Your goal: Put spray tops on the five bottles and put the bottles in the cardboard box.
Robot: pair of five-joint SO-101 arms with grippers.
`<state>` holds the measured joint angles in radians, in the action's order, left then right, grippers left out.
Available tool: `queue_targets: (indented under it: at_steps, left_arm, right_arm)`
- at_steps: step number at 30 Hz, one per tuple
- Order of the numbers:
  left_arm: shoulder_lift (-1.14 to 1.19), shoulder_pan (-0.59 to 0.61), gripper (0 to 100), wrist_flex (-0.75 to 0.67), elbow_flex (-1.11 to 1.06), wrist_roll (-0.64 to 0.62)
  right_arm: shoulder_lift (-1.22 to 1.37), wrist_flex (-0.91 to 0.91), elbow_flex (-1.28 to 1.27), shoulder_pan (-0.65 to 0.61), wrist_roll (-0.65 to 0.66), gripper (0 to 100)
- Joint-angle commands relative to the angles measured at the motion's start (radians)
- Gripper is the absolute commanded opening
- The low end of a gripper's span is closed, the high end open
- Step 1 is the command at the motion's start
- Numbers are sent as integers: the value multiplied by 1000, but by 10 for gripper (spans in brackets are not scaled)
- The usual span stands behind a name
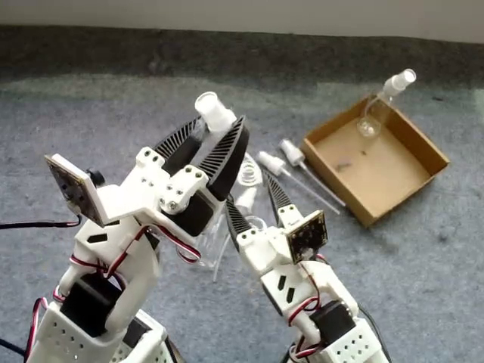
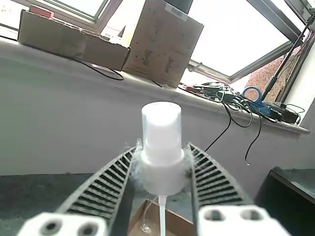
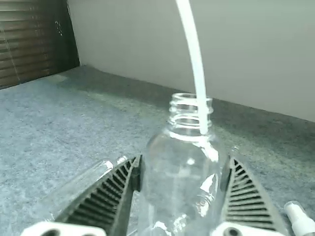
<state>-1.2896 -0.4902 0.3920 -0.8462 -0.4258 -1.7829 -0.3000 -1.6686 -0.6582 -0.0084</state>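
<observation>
My left gripper (image 1: pixel 215 121) is raised and shut on a white spray top (image 1: pixel 214 112), whose thin tube hangs down. In the left wrist view the spray top (image 2: pixel 161 147) sits upright between the ribbed fingers (image 2: pixel 106 184). Lower and to the right, my right gripper (image 1: pixel 252 200) is shut on a clear open-necked bottle (image 3: pixel 184 167), held upright. The tube (image 3: pixel 193 59) comes down from above and its end overlaps the bottle's neck; whether it is inside I cannot tell. The cardboard box (image 1: pixel 423 151) lies at the right, with one capped bottle (image 1: pixel 382 102) leaning on its far corner.
Two loose spray tops (image 1: pixel 291 153) (image 1: pixel 271 162) with long tubes lie on the grey carpet just left of the box. Another clear bottle (image 1: pixel 249 170) lies behind my grippers, and a bottle (image 3: pixel 81 184) lies beside the right gripper. A wall runs along the far side.
</observation>
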Motion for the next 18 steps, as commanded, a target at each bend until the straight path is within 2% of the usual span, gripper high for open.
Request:
queue_targets:
  at_steps: [1,7,12,18]
  left_arm:
    - [-12,-19,63,-18,61,9]
    - [-13,-10,63,-23,64,14]
    - [-13,88,63,-25,77,6]
    - [-13,91,63,-25,84,6]
  right_arm:
    - [-15,38,-127,-10,-2,207]
    - [-13,31,-127,-8,-2,207]
    - [-13,-1,-127,-8,0,207]
    - [-13,1,-127,-8,0,207]
